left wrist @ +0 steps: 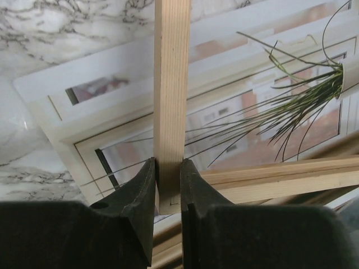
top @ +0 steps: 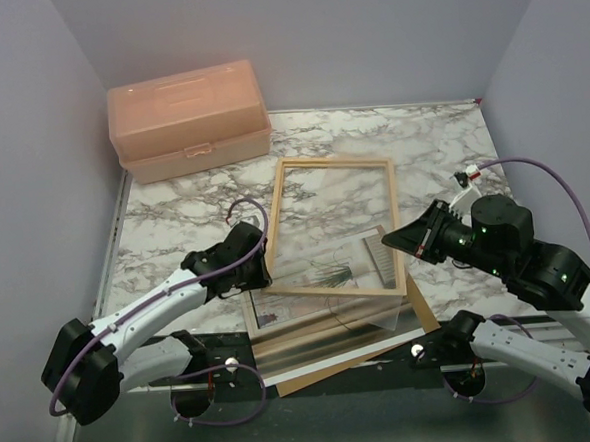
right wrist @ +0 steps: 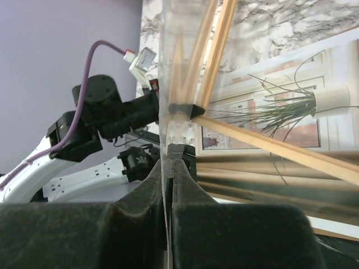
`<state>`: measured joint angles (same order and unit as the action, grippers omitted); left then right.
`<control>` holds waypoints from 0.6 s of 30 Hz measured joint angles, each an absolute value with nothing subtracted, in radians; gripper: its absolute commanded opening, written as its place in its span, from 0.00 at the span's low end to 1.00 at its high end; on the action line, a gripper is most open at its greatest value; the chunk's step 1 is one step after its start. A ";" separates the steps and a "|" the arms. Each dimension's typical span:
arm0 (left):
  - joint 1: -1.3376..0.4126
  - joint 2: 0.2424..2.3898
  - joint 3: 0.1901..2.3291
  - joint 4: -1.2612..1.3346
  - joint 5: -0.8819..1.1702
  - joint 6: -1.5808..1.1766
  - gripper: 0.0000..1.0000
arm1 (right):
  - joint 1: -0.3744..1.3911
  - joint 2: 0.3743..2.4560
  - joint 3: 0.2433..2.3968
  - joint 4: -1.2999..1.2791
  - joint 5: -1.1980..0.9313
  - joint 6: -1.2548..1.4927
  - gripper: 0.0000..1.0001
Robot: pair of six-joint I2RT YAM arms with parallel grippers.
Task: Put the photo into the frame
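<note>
At the far left of the marble desk (top: 195, 217) stood a peach toolbox (top: 189, 122), well apart from everything else. The left end effector (left wrist: 168, 163) was clenched on the frame (top: 334, 163), one finger on each side of the left bar, just beyond the frame's near left corner. The frame sat mid-desk with its long axis running from the near edge toward the back wall, leaning slightly to the left at the near end. Its far end pointed toward the gap beside the toolbox, and bare marble showed through its far half.

The photo (top: 348, 263) lay picture side up under the frame's near half, partly seen through the opening and partly sticking out past the near bar. It seemed to lie crosswise to the frame, with its long axis left to right. In the left wrist view the pot was at the right and the leaves fanned out leftward. A brown backing board (top: 423, 318) showed beneath it at the near right.

The right end effector (right wrist: 171, 154), at the frame's right bar, was pinched tight on the edge of a thin clear sheet (right wrist: 170, 67).
</note>
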<state>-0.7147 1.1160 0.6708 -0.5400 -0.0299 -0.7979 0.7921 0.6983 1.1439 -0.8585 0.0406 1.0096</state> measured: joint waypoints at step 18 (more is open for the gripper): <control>-0.880 0.949 0.496 -0.590 -0.089 -0.967 0.37 | 0.792 0.720 1.015 -0.836 0.047 1.000 0.00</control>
